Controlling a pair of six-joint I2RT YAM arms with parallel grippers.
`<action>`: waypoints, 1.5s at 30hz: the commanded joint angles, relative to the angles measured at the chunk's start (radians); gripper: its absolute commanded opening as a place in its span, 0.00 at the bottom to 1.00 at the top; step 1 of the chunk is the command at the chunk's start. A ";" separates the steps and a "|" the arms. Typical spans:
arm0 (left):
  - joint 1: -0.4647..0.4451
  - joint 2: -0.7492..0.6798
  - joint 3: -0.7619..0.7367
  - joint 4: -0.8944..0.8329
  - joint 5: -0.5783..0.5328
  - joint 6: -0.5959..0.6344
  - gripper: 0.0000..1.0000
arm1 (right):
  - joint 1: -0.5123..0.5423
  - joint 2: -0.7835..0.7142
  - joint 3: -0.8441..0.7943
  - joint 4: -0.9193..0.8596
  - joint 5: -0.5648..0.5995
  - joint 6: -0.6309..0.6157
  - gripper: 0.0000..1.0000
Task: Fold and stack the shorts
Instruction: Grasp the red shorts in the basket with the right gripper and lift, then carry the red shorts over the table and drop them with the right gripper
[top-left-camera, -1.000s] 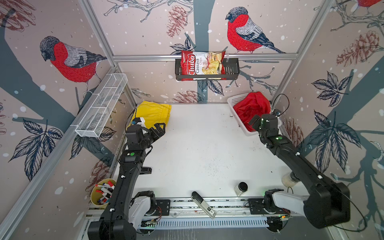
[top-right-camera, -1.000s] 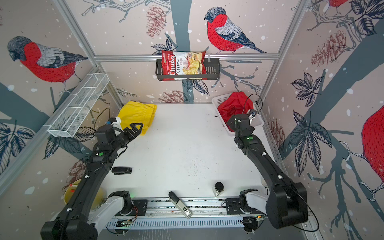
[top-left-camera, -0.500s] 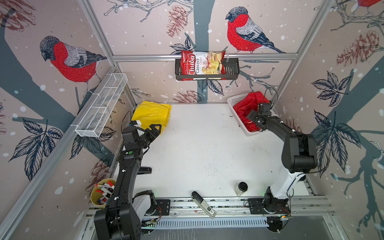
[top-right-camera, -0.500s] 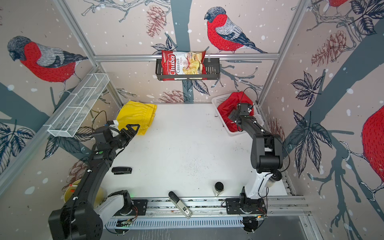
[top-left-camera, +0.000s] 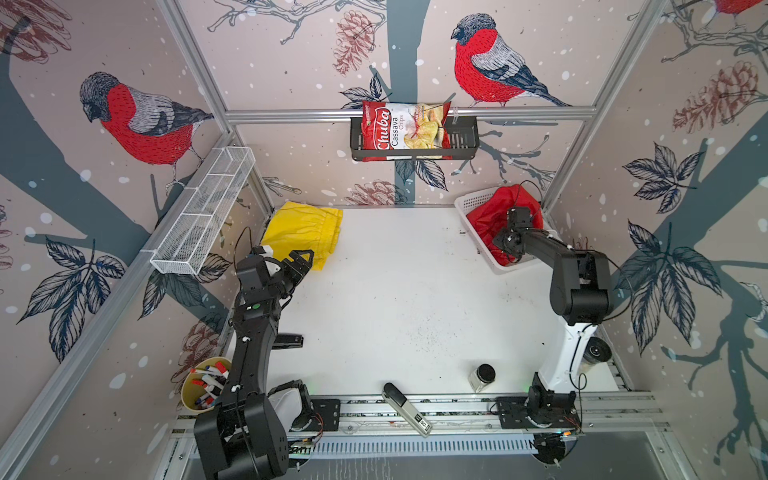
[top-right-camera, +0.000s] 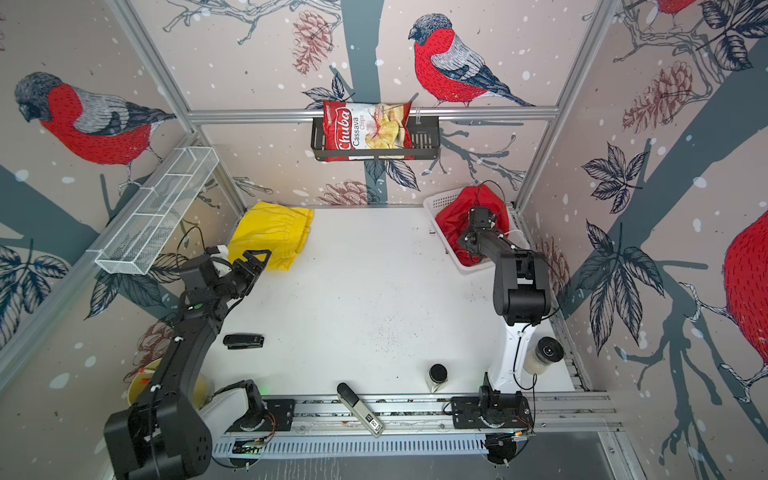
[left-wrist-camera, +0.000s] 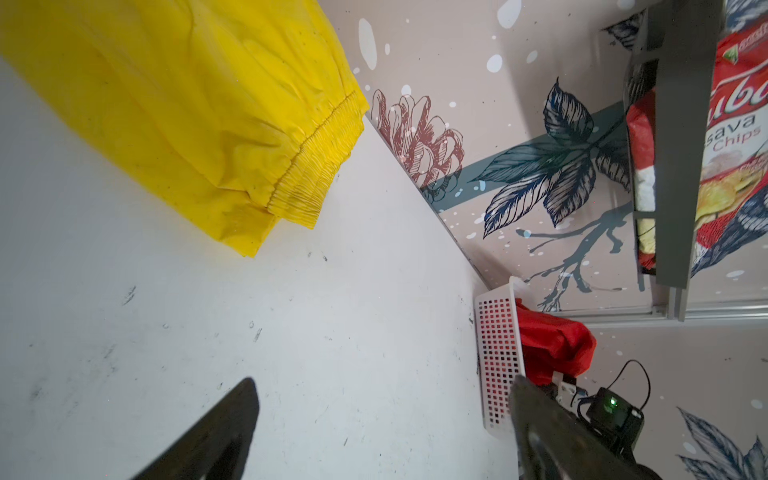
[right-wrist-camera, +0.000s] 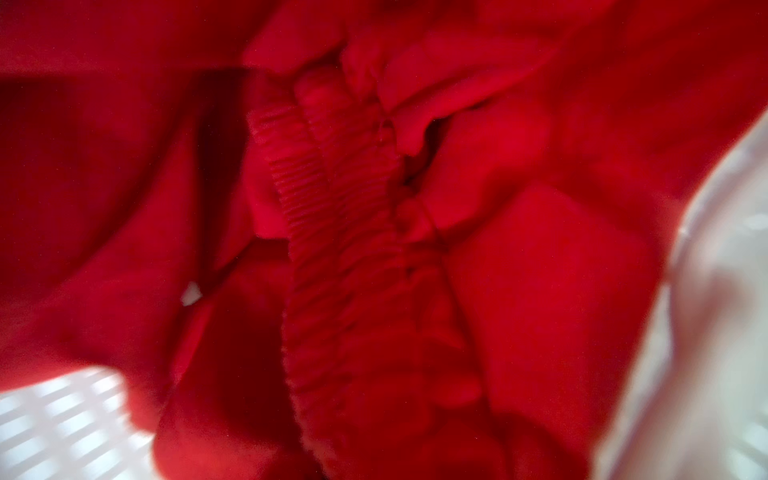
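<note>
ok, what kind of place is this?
Probably a robot lab test cell: silver aluminium frame, bird-print wall panels boxing in a white tabletop, two black robot arms on a front rail.

Two slender robot arms, mostly matte black, built of boxy links and round joints. Left arm: small green light on one joint, white cable ties along the link, white housing at the foot, thin black wire looping near the wrist. Left gripper: two black, pointed, wedge-shaped fingers. Right arm: chunky black upper links, glossy white lower link, thin black cable arching over the wrist, flat black base plate.
</note>
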 joint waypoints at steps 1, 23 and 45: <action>0.006 -0.005 -0.001 0.067 0.032 -0.006 0.93 | 0.017 -0.094 0.035 -0.019 0.037 -0.040 0.01; 0.025 0.022 -0.041 0.095 0.074 -0.013 0.92 | 0.495 -0.746 0.242 0.243 0.394 -0.298 0.01; -0.116 0.036 -0.012 -0.011 -0.047 0.074 0.89 | 0.846 -0.510 -0.086 0.236 0.204 -0.311 0.84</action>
